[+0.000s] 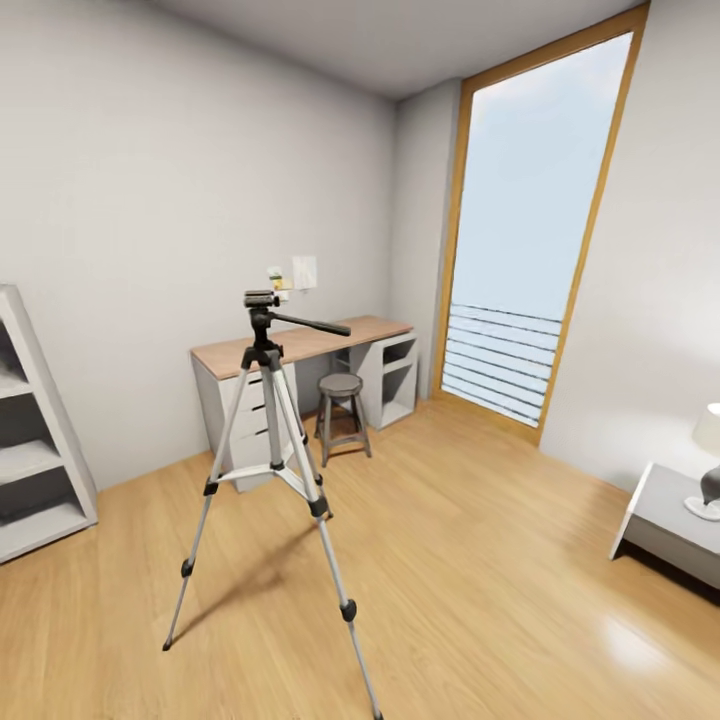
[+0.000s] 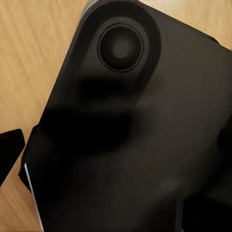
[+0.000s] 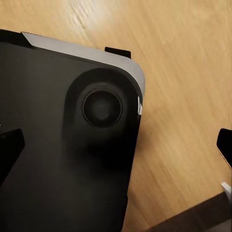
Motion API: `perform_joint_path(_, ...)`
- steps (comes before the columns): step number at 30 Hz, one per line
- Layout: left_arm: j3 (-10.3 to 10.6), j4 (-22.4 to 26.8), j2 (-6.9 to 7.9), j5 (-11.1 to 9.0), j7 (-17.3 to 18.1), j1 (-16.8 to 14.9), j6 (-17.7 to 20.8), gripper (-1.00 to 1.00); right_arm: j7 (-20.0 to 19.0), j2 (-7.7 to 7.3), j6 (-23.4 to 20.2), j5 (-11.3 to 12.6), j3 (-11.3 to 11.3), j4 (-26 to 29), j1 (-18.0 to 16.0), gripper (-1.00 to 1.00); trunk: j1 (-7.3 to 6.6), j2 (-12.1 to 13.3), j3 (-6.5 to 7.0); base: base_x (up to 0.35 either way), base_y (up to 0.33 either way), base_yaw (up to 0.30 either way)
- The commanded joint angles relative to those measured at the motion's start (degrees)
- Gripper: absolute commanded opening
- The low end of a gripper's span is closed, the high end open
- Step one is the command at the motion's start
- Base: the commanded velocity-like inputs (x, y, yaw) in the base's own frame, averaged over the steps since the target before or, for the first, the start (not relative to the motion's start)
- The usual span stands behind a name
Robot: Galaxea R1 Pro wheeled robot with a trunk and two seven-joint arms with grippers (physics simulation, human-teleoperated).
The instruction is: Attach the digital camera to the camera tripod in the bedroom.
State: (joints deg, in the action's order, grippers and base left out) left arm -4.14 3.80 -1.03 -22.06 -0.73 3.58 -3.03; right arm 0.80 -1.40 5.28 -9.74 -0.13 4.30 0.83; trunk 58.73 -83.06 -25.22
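With no digital camera showing yet, I judge the step in hand to be searching the bedroom, best done by steering wide of the tall silver-legged camera tripod [image 1: 272, 470] with its black pan-handle head, which is standing near on the light wood plank floor [image 1: 480, 560]. Both wrist cameras are looking down on the robot's black base [image 2: 135, 145] over that floor; slivers of the left end effector [image 2: 9, 150] and right end effector [image 3: 116, 150] are holding nothing visible, though how far they are opening I cannot tell. Farther back, 1 round grey stool [image 1: 342, 410] is sitting at the wood-topped grey counter [image 1: 300, 345].
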Motion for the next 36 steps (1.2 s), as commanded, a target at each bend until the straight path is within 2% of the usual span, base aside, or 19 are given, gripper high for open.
perform_joint_path(1,-0.4,0.1,-0.01,0.1,-0.1,0.0,0.0,1.00,0.1,0.01,0.1,-0.4,0.0,0.1,0.0,1.00,0.00,0.0,-0.03,0.002,-0.002,0.275)
perform_joint_path(11,-0.6,0.2,-0.02,0.0,-0.2,0.0,0.0,1.00,0.1,-0.09,0.4,-0.5,0.0,0.1,0.0,1.00,0.00,0.0,-0.03,0.001,-0.001,0.278)
perform_joint_path(20,-0.6,0.2,-0.03,-1.4,-0.3,0.0,0.0,1.00,0.1,-0.14,0.4,-0.5,0.0,0.1,0.0,1.00,0.00,0.0,-0.03,0.012,-0.024,0.279)
perform_joint_path(36,-0.5,0.2,-0.09,-1.9,-0.3,0.0,0.0,1.00,0.1,-0.24,0.5,-0.5,0.0,0.1,0.0,1.00,0.00,0.0,-0.03,0.092,-0.226,0.279)
